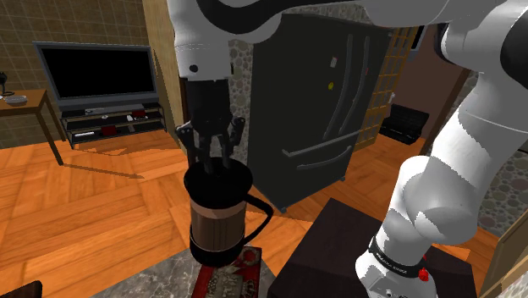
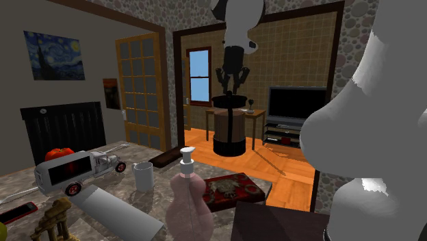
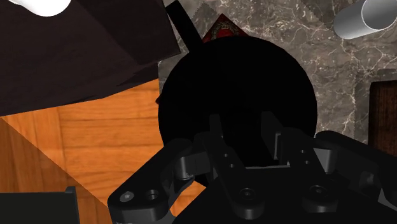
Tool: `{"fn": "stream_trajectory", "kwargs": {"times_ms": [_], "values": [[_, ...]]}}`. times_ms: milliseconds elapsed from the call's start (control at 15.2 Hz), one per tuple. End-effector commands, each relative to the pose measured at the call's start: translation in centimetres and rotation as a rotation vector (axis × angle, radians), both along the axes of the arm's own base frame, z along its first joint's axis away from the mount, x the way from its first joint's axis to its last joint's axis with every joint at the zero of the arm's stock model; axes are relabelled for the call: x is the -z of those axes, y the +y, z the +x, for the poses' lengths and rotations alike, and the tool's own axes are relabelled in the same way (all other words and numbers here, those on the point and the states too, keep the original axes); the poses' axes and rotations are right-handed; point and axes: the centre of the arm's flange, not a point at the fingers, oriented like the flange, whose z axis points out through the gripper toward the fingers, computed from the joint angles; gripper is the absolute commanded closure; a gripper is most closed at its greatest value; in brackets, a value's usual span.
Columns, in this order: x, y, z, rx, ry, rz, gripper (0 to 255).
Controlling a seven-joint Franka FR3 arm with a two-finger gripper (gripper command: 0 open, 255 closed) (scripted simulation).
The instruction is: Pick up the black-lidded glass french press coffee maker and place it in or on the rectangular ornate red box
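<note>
The desk has a grey marbled stone top; near its edge, by the wooden floor, lies a flat ornate red box; just beside the box stands a pink pump bottle; a white cup stands upright near the bottle, with a dark flat block beyond it; a grey cylinder lies on its side; a grey toy truck with red wheels sits further along, a red tomato behind it; a red-edged phone lies near a small wooden ornament.
</note>
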Motion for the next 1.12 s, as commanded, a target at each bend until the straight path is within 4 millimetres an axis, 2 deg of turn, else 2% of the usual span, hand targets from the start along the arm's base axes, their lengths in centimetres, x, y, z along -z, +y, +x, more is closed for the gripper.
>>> {"fn": "stream_trajectory", "kwargs": {"times_ms": [0, 1056], "values": [[0.9, 0.0, -0.1, 0.0, -0.003, 0.002, 255], [9.3, 0.0, -0.1, 0.0, -0.003, 0.002, 255]]}}
